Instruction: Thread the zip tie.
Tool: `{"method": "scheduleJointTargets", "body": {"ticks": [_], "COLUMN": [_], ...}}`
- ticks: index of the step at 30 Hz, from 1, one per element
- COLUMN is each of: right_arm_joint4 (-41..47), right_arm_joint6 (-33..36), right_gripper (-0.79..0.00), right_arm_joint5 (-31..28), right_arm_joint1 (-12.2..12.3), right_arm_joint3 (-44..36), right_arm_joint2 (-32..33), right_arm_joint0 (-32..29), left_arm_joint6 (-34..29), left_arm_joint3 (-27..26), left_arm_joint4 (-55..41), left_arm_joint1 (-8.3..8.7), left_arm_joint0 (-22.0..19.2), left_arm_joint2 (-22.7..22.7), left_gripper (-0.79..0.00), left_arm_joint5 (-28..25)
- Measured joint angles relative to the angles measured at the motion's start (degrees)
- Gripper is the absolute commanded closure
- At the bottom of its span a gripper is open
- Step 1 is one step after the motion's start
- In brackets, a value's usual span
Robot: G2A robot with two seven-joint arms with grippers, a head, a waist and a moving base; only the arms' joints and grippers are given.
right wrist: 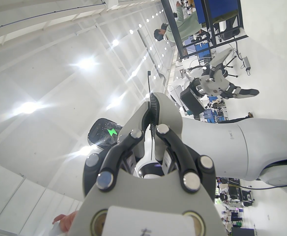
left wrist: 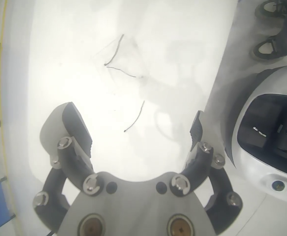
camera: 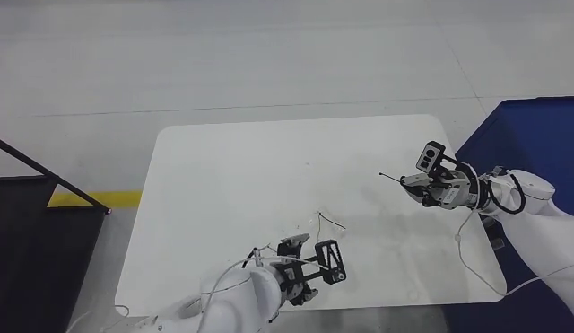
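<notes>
- Top view: the right jaws are at the right of the frame, above the bench (camera: 224, 198) near its right edge. They are closed on a zip tie (camera: 391, 178). Its free end points left, toward the middle of the bench, probably so the other arm can meet it there.
- Top view: the left jaws stand open at the lower middle of the frame, over the near edge of the bench. Loose ties (camera: 330, 220) lie flat just above them in the picture, between the two arms and well apart from the zip tie.
- Left wrist view: the left jaws are spread wide with nothing between them, facing down at the bench (left wrist: 59, 62). The nearest tie (left wrist: 136, 119) lies just beyond the open tips. A farther tie (left wrist: 115, 50) and a middle tie (left wrist: 121, 70) lie beyond it, their ends almost touching. So wide a spread suits picking a tie off a flat surface.
- Right wrist view: the right jaws are clamped on the zip tie (right wrist: 149, 82). It runs straight between the pads and sticks out past the tips, up in the air. I judge this grip leaves an end free for threading; I cannot tell whether that end is the head or the tail.
</notes>
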Motion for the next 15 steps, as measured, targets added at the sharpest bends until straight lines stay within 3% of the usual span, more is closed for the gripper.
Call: {"method": "scheduleJointTargets", "body": {"ticks": [4, 7, 11, 15], "right_arm_joint4": [0.00, 0.00, 0.00, 0.00], "right_arm_joint6": [0.00, 0.00, 0.00, 0.00], "right_gripper": [0.000, 0.000, 0.000, 0.000], "right_arm_joint5": [0.00, 0.00, 0.00, 0.00], "right_arm_joint1": [0.00, 0.00, 0.00, 0.00], "right_arm_joint3": [0.00, 0.00, 0.00, 0.00], "right_arm_joint2": [0.00, 0.00, 0.00, 0.00], "right_arm_joint0": [0.00, 0.00, 0.00, 0.00], "left_arm_joint6": [-4.81, -10.84, -10.64, -9.82], "left_arm_joint3": [4.98, 9.11, 15.65, 21.19], "left_arm_joint4": [-10.07, -20.14, -30.01, -31.84], "left_arm_joint1": [-0.49, -1.13, -1.66, -2.83], "left_arm_joint0": [-5.55, -10.70, -20.73, -29.18], "left_arm_joint2": [-3.56, -2.99, 5.59, 14.50], "left_gripper": [-0.785, -0.785, -0.785, -0.785], "left_arm_joint5": [-7.94, -14.46, -14.79, -15.61]}}
